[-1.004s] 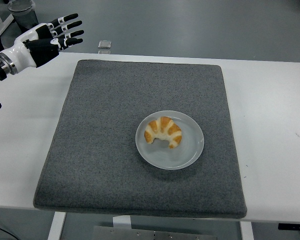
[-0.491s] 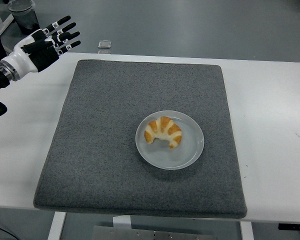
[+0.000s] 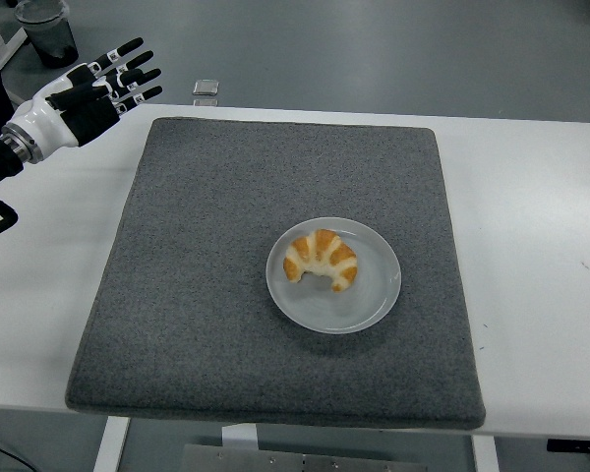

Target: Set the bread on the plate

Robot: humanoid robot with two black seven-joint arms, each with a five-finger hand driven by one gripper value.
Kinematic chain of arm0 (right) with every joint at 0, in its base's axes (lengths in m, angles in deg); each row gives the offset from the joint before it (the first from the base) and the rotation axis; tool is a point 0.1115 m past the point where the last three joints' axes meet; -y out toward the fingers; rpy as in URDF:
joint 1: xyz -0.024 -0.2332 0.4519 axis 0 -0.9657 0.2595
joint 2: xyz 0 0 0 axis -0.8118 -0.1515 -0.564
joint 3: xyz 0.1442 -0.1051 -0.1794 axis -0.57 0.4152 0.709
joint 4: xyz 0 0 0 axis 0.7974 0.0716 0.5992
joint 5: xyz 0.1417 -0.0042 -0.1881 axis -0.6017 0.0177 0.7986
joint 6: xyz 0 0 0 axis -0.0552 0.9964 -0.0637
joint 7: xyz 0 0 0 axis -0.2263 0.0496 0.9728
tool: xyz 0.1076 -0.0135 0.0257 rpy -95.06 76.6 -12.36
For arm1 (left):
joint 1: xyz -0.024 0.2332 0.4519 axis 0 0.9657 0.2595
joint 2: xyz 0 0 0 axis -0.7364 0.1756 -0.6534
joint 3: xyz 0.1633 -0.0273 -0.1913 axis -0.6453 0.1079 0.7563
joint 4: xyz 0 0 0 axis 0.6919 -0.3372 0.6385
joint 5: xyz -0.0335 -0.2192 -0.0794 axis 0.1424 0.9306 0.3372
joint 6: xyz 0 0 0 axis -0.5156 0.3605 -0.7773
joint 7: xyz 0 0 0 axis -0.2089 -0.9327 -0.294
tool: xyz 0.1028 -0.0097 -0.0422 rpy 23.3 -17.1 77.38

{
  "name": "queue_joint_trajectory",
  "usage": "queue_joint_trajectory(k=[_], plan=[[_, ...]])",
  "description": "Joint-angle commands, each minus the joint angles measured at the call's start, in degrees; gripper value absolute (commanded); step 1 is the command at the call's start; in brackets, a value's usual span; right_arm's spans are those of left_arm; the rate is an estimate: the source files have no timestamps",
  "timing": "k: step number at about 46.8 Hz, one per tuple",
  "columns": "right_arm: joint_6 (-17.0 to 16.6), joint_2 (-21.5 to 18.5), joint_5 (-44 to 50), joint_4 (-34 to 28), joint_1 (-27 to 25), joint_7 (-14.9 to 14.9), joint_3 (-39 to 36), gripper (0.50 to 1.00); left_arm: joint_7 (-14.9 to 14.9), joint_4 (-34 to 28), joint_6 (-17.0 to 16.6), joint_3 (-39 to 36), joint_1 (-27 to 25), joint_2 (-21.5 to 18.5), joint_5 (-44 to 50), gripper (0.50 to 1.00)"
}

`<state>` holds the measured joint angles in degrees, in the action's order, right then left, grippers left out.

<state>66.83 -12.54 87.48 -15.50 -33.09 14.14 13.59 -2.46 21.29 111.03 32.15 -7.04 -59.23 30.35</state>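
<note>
A golden croissant [image 3: 321, 260] lies on a round grey plate [image 3: 367, 303] near the middle of the dark grey mat [image 3: 197, 246]. My left hand [image 3: 106, 84] is raised at the far left, above the table's back left corner, well away from the plate. Its fingers are spread and it holds nothing. My right arm is out of view.
The mat covers most of the white table [image 3: 531, 226]. A small clear object [image 3: 206, 90] lies on the floor past the table's far edge. A dark container [image 3: 47, 29] stands at the top left.
My left hand has drawn back a little to the left, fingers still spread. The croissant and plate have not moved.
</note>
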Motion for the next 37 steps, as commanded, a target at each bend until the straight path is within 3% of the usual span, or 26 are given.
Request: queue_joint_trajectory(k=[1,37], plan=[[0.01,0.00,0.06,0.00,0.00,0.00,0.01,0.932,0.02,0.00,0.00,0.00,0.22,0.00,0.00,1.000],[0.18,0.00,-0.12,0.00,-0.44,0.17,-0.08,0.930,0.02,0.00,0.00,0.09,0.66,-0.09,0.27,1.000]])
